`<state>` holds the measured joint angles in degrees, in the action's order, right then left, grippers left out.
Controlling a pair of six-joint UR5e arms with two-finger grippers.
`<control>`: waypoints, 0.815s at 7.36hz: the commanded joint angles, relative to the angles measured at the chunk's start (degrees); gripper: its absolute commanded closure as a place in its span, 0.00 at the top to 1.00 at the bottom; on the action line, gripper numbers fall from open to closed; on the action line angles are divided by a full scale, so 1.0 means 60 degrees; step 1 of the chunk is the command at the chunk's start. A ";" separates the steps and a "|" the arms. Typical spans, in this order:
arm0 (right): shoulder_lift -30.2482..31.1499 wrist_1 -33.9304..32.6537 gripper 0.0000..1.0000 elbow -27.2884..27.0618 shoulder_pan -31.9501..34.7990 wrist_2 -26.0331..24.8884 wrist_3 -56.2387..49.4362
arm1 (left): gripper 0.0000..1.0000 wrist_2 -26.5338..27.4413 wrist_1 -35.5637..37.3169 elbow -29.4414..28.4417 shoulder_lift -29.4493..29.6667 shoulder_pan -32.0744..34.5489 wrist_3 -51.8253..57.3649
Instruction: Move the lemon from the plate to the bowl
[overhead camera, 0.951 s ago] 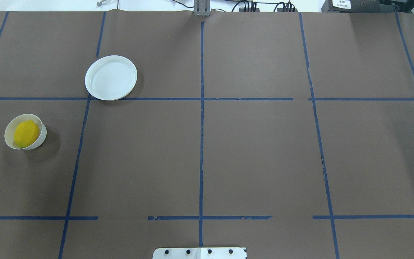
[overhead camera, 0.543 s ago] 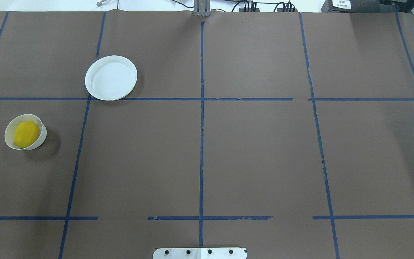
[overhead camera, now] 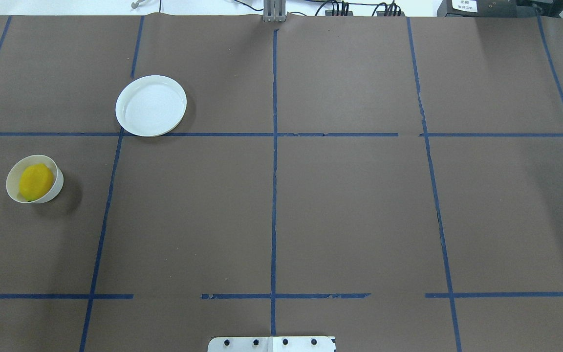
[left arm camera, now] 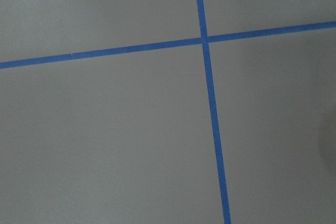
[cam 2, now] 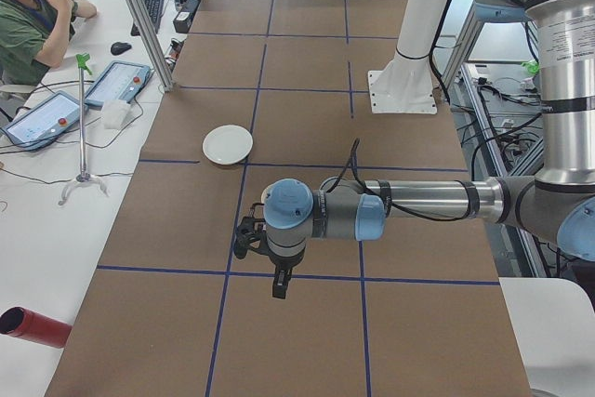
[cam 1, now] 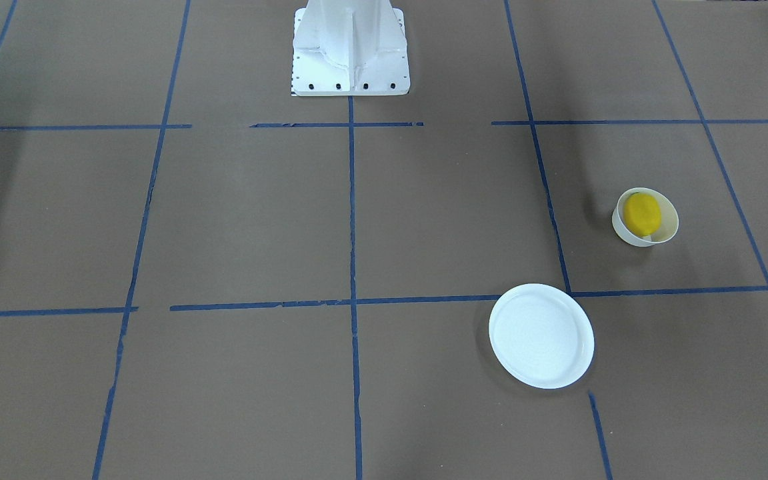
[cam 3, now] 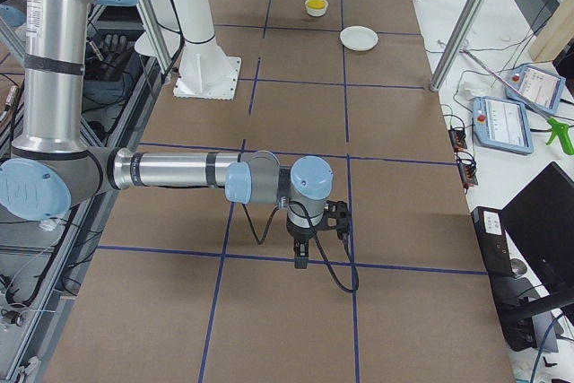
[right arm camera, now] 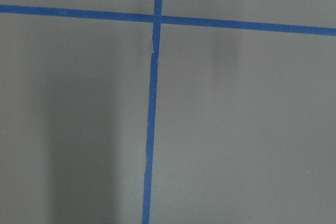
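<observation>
Left gripper [cam 2: 278, 287] and right gripper [cam 3: 300, 260] show only in the end views, small, pointing down above the table. Whether either is parted or closed can't be told. Wrist cameras give only paper and tape. Small bright yellow lemon [overhead camera: 35, 182] lies inside the deep off-white bowl [overhead camera: 58, 186] (robot's left side), well apart from the flat round white plate [overhead camera: 151, 105]. Brown paper tabletop [overhead camera: 350, 210], blue tape grid [overhead camera: 273, 195]. Seated operator [cam 2: 26, 25] beside the table.

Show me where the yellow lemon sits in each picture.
Front-facing: bright yellow oval lemon, right of centre, in the small off-white bowl.
Overhead: far left, mid-height.
Exterior left: not visible.
Exterior right: top, just right of centre.
Left wrist: not in it.
Right wrist: not in it.
Landmark: the flat round white plate near the bowl.
</observation>
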<state>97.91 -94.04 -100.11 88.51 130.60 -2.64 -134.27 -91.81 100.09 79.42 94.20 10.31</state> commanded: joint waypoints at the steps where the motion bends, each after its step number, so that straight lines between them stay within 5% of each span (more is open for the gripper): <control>1: 0.0000 0.0000 1.00 0.0000 0.0000 0.0000 0.0000 | 1.00 0.0096 -0.0006 -0.0143 -0.0140 0.0048 0.0054; 6: 0.0000 0.0000 1.00 0.0000 0.0000 0.0000 0.0000 | 1.00 0.0097 -0.0021 -0.0012 -0.0053 0.0077 -0.0005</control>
<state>97.91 -94.04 -100.11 88.51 130.61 -2.64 -133.76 -91.87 100.01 79.04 94.65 10.29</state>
